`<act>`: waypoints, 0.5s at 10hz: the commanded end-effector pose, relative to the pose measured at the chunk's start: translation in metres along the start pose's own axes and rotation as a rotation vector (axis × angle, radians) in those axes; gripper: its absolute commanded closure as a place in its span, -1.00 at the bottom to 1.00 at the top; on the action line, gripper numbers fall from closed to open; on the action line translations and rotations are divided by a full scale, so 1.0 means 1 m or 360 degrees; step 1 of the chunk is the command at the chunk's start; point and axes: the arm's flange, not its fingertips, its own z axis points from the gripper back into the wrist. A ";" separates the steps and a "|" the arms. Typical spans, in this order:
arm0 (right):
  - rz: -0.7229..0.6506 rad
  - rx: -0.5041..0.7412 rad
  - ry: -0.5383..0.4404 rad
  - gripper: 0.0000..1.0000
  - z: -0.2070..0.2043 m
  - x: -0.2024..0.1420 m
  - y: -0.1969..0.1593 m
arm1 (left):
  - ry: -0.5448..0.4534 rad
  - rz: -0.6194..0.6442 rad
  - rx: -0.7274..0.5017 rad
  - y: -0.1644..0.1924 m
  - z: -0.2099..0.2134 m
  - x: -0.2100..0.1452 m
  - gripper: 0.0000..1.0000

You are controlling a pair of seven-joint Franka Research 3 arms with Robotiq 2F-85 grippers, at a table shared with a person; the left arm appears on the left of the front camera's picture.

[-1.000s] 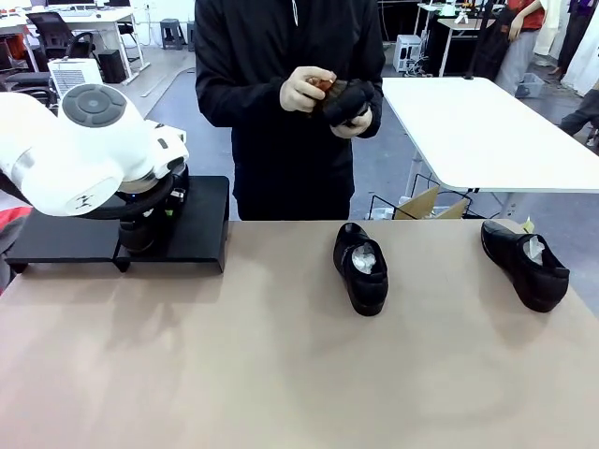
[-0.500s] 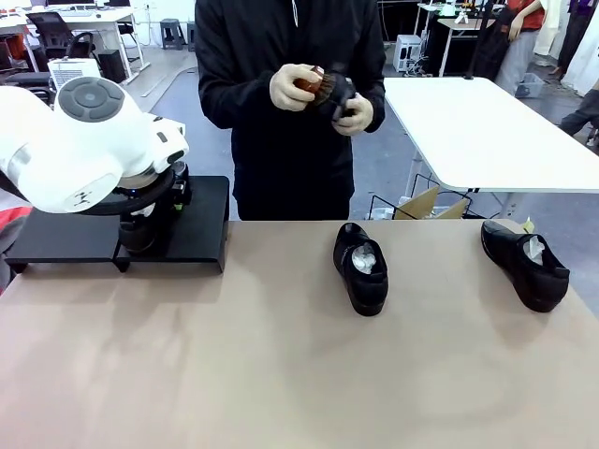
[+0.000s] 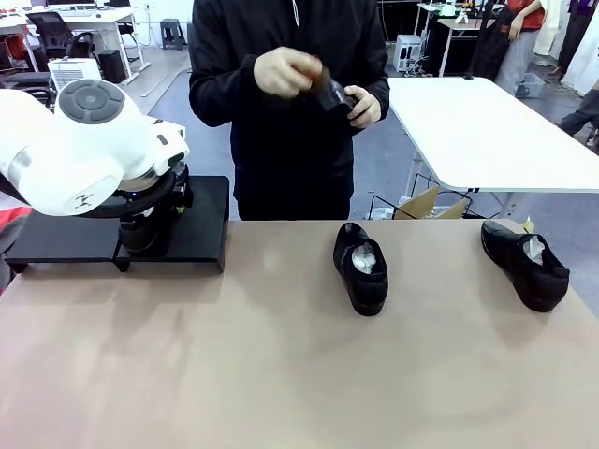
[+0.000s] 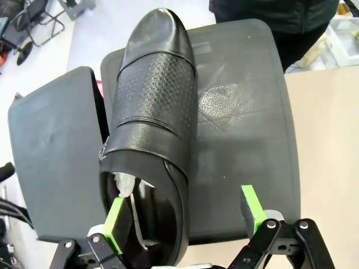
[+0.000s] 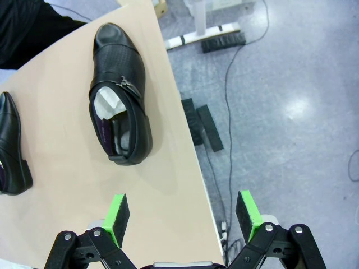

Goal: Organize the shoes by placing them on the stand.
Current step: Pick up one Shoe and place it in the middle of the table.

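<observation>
My left hand, fingers apart, straddles a glossy black leather dress shoe on the low matte-black stand; heel cut off at six o'clock. My right hand likewise apart, empty; second black shoe at eleven o'clock on beige worktop.

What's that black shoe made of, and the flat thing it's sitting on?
The shoe looks like smooth black leather: it shines and has tiny punched dots. The stand looks like dull black plastic or coated metal, with a grainy surface; I can't tell which.
</observation>
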 end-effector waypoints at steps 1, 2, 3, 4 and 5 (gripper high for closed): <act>0.0007 -0.0002 -0.0008 -1.00 0.002 0.000 0.000 | -0.0017 -0.0012 0.0007 0.002 0.000 0.005 -1.00; 0.0007 -0.0002 -0.0008 -1.00 0.002 0.000 0.000 | 0.0000 0.0000 0.0000 0.000 0.000 0.000 -1.00; 0.0007 -0.0002 -0.0008 -1.00 0.002 0.000 0.000 | -0.0126 -0.0015 -0.0017 -0.016 0.052 -0.001 -1.00; 0.0007 -0.0002 -0.0008 -1.00 0.002 0.000 0.000 | -0.0165 -0.0012 0.0019 -0.023 0.090 -0.005 -1.00; 0.0007 -0.0002 -0.0008 -1.00 0.002 0.000 0.000 | -0.0121 0.0031 -0.0019 -0.027 0.111 -0.009 -1.00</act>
